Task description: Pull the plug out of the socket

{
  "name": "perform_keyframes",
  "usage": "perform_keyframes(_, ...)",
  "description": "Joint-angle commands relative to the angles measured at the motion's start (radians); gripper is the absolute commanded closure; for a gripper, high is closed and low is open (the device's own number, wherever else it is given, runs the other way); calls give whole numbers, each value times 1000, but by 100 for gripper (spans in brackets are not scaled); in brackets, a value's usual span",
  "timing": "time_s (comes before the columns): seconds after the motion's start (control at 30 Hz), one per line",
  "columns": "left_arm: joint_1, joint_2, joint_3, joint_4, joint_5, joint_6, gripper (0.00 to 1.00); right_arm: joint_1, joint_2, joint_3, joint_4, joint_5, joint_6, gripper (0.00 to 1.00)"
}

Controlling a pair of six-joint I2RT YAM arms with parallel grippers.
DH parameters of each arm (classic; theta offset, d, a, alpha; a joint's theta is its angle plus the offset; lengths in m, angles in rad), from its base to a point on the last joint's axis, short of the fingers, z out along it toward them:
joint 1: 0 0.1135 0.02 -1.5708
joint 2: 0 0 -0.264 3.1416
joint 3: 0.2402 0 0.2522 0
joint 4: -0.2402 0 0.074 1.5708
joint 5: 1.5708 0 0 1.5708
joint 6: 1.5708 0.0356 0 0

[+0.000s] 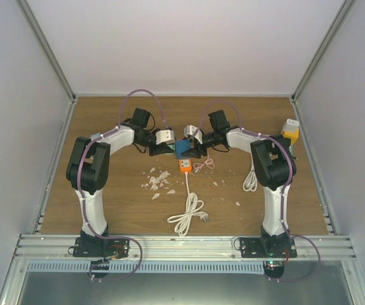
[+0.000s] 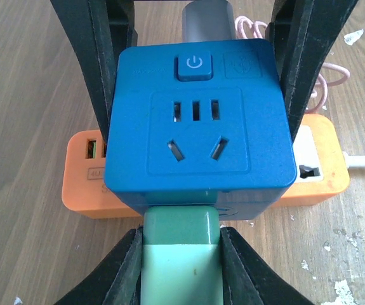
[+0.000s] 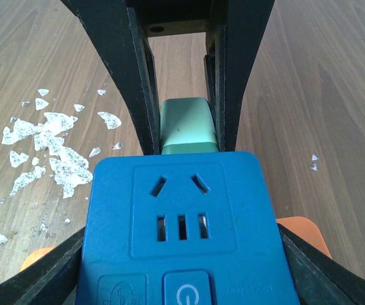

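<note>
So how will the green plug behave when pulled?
The green plug looks a rigid block, unlikely to flex. Its smooth faces might slip in the left gripper. Seated tight in the blue socket cube, it probably resists.

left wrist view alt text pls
A green plug, clamped in the left fingers, sits in a blue socket cube held at its sides by the right fingers. An orange power strip lies behind on the wooden table.

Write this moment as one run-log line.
left hand: shut on green plug | right hand: shut on blue socket cube | plug: seated in cube
</note>
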Motion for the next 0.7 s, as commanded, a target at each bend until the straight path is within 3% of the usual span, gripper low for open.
perform_keyframes(0.0, 31, -21, -34, -42, -71, 60, 86, 32, 53, -24, -75, 77, 28, 94)
perform_keyframes(0.67, 142, -82, -81, -96, -85, 124, 87, 32, 53, -24, -73, 82, 39, 94)
